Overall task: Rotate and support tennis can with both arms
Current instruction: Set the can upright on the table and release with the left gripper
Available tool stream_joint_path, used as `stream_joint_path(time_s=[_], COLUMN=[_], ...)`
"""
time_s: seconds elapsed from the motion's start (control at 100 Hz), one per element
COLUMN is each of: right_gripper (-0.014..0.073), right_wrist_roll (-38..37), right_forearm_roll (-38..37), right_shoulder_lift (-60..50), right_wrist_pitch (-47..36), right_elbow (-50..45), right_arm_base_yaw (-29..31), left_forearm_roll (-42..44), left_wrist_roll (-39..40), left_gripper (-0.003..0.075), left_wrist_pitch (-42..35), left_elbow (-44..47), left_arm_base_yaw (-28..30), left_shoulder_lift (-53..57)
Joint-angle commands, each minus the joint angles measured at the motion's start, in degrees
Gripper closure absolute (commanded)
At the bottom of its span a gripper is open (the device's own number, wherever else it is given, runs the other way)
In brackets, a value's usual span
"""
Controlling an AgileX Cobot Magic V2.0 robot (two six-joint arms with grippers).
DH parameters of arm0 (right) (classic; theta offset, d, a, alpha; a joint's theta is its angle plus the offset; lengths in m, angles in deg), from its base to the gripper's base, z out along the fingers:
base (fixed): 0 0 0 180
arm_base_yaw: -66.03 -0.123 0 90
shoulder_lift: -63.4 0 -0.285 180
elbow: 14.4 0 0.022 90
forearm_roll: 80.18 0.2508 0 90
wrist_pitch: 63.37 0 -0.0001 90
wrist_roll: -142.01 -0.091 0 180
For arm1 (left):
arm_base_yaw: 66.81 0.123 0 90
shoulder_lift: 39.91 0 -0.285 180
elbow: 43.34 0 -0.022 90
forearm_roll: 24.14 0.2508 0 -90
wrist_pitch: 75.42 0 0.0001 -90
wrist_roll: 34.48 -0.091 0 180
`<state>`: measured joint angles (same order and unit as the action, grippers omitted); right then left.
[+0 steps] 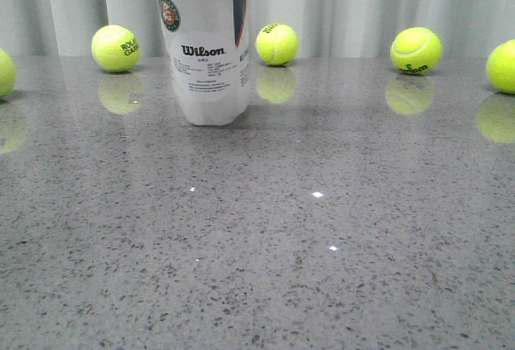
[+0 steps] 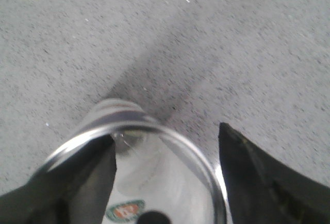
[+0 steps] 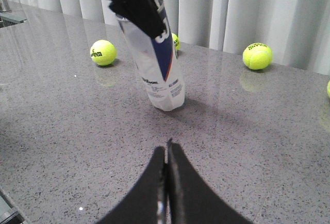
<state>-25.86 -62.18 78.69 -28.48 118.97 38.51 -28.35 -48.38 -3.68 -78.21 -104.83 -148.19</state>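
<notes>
The tennis can (image 1: pixel 205 52) rests on the grey table at the back left, its top cut off by the front view and leaning a little. From the left wrist I look down into its metal rim (image 2: pixel 170 136). My left gripper (image 2: pixel 166 133) is still part open around the can's top: one finger (image 2: pixel 87 177) lies across the mouth, the other (image 2: pixel 252 177) is at the rim's outside. In the right wrist view the can (image 3: pixel 162 74) leans, with a black left finger (image 3: pixel 144 18) across its top. My right gripper (image 3: pixel 167 147) is shut on nothing, high over the table, well short of the can.
Several yellow tennis balls lie along the back by the curtain: one (image 1: pixel 116 47) left of the can, one (image 1: pixel 277 43) just right of it, another (image 1: pixel 415 50) farther right, others at both side edges. The grey speckled tabletop (image 1: pixel 265 245) spreads in front.
</notes>
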Motion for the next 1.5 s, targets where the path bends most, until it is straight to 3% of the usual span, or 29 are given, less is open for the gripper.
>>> stream_joint_path(time_s=[0.0,0.53,0.78,1.12,1.49], right_gripper=[0.0654,0.0654,0.0654,0.0654,0.0654], right_wrist_roll=[0.59,0.59,0.59,0.59,0.59], right_forearm_roll=[0.34,0.34,0.34,0.34,0.34], right_shoulder_lift=[0.81,0.81,0.81,0.81,0.81], right_wrist_pitch=[-4.11,-4.11,-4.11,-4.11,-4.11], right_elbow=[1.21,1.21,1.21,1.21,1.21], right_arm_base_yaw=[0.07,0.07,0.07,0.07,0.07], left_forearm_roll=[-1.79,-3.70,-3.48,-3.61,-6.19], left_wrist_roll=[0.65,0.65,0.65,0.65,0.65], left_gripper=[0.0297,0.0303,0.0508,0.0739,0.0738], left_wrist_pitch=[-2.09,-3.39,-12.02,-31.91,-46.94], left_elbow=[-4.85,-10.48,-8.31,13.43,42.15], left_arm_base_yaw=[0.92,2.48,1.13,-0.59,-0.59], left_shoulder_lift=[0.18,-2.54,1.74,13.76,32.03])
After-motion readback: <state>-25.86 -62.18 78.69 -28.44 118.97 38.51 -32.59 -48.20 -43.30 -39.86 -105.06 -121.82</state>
